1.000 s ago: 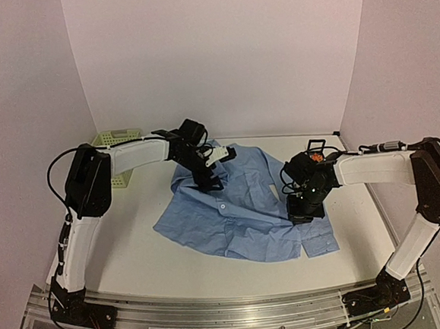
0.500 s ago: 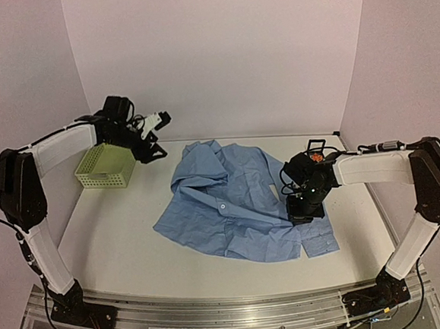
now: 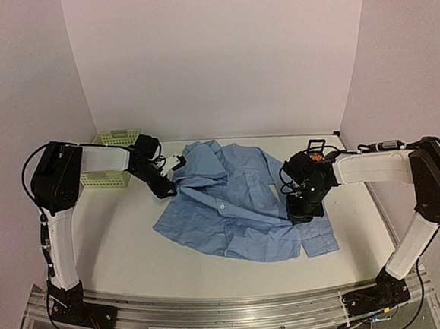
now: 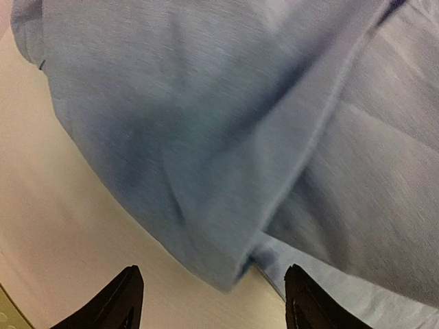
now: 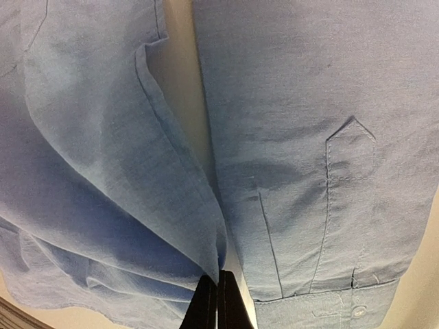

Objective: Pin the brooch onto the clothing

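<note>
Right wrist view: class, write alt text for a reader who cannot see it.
A light blue button-up shirt fills the frame, its buttoned sleeve cuff at lower right. The right gripper, its black fingers shut, pinches a fold's edge at bottom centre.

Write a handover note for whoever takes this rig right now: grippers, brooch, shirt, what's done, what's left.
Left gripper: open, empty, at the shirt's edge nearest the left arm.
Right gripper: shut, tips at a fold of the shirt; a real pinch is not certain.
Brooch: probably the orange speck by the black frame, behind the right arm; in neither gripper.
Done: shirt lies spread on the table.
Left: fetch the brooch and pin it on.
</note>
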`<act>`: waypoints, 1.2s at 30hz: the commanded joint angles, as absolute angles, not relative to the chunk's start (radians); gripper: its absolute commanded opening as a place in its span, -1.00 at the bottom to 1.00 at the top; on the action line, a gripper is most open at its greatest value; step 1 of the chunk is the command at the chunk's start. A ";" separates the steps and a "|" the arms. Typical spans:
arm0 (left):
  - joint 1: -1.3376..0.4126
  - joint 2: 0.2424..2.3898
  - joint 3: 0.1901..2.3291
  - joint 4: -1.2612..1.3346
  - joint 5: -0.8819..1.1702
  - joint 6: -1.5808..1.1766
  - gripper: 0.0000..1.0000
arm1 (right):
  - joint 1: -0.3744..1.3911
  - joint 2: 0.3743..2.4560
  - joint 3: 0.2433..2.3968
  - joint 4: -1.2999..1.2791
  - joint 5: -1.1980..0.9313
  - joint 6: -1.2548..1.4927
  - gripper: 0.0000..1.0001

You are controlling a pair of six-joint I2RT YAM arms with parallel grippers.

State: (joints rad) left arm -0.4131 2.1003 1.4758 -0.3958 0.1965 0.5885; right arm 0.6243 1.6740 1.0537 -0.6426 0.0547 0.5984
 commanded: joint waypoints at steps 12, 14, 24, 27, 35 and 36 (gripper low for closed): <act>-0.414 2.163 1.604 -0.308 0.103 0.549 -0.98 | 0.626 1.664 1.081 -0.649 0.052 0.585 -1.00; -0.409 2.134 1.614 -0.319 0.062 0.577 -1.00 | 0.625 1.662 1.081 -0.653 0.051 0.586 -1.00; -0.341 1.896 1.677 -0.337 -0.242 0.962 -1.00 | 0.604 1.589 1.057 -0.734 0.052 0.568 -1.00; -0.342 1.841 1.683 -0.325 -0.277 1.038 -1.00 | 0.595 1.570 1.065 -0.770 0.052 0.555 -1.00; -0.381 1.716 1.610 -0.604 -0.297 1.080 -1.00 | 0.583 1.551 1.097 -0.840 0.052 0.529 -1.00; -0.399 1.687 1.571 -0.654 -0.294 1.064 -1.00 | 0.582 1.550 1.098 -0.846 0.050 0.527 -1.00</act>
State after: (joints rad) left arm -0.3535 1.7856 1.6727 -0.4315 -0.2718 1.0477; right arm 0.5884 1.5837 1.0569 -0.7800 0.0521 0.5483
